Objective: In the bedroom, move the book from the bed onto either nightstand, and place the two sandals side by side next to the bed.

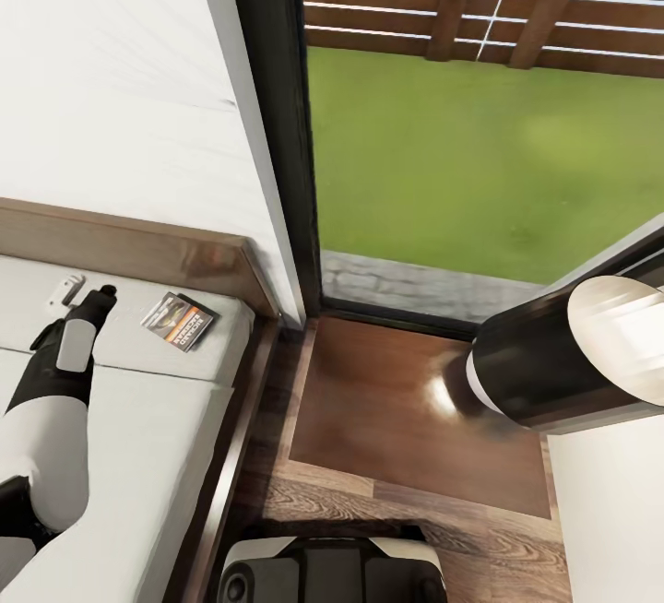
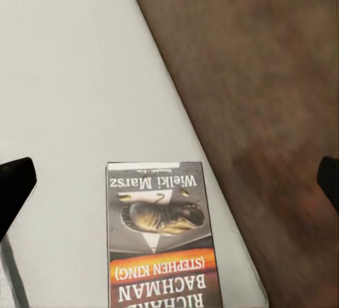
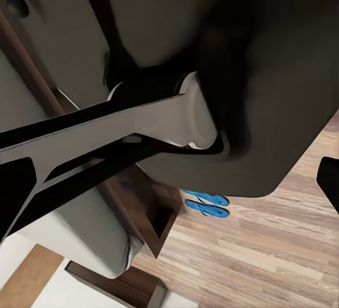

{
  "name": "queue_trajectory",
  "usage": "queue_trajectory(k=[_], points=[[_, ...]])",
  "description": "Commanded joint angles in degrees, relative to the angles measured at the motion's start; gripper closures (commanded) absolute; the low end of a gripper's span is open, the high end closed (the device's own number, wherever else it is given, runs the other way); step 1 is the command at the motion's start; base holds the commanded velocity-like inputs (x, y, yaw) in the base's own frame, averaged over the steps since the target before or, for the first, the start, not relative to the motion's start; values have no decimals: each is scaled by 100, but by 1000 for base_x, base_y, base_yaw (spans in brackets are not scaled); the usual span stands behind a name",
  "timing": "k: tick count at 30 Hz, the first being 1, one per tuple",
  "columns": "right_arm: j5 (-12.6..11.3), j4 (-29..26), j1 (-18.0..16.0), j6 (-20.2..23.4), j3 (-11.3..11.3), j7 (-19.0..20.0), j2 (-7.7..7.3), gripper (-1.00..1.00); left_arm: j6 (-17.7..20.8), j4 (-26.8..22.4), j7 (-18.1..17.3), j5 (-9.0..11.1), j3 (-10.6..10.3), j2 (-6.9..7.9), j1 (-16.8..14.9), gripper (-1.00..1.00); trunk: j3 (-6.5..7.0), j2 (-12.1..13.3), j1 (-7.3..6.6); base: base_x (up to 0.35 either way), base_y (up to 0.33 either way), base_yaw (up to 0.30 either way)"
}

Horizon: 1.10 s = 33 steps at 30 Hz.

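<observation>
Book [image 1: 180,321] flat on the bed [image 1: 138,419] near the headboard, left gripper [image 2: 169,181] spread wide just short of it, right gripper's [image 3: 169,181] fingers apart, sandals [image 3: 206,204] side by side on the floor.

A home bedroom: a bed [image 1: 157,400] with off-white mattress and dark wooden frame stands beside a glossy nightstand [image 1: 369,409]. A wood-plank floor [image 3: 282,251] and a tall window [image 1: 480,142] onto grass complete it.

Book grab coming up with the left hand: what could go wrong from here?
1. The book lies flat on the mattress; the open left hand beside it may push it instead of pinching it.
2. It lies near the mattress corner, so a nudge could drop it off the bed.
3. The right arm hangs over the nightstand, crowding the placement spot.
</observation>
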Motion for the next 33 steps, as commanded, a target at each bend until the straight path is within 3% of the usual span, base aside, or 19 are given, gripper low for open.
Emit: queue_trajectory(k=[1, 24, 33], points=[[-54, 21, -7, -10, 48, 33, 2, -100, 26, -39, 28, 54, -7, 11, -1, -100, -7, -9, 3, 0, 0, 0], [-54, 20, -9, -10, 48, 33, 2, -100, -138, -77, 19, 51, -13, 16, 24, -100, -9, -9, 3, 0, 0, 0], [-54, 20, -7, -10, 48, 33, 2, -100, -149, -62, 19, 51, -17, -3, 34, -100, -77, -9, 3, 0, 0, 0]])
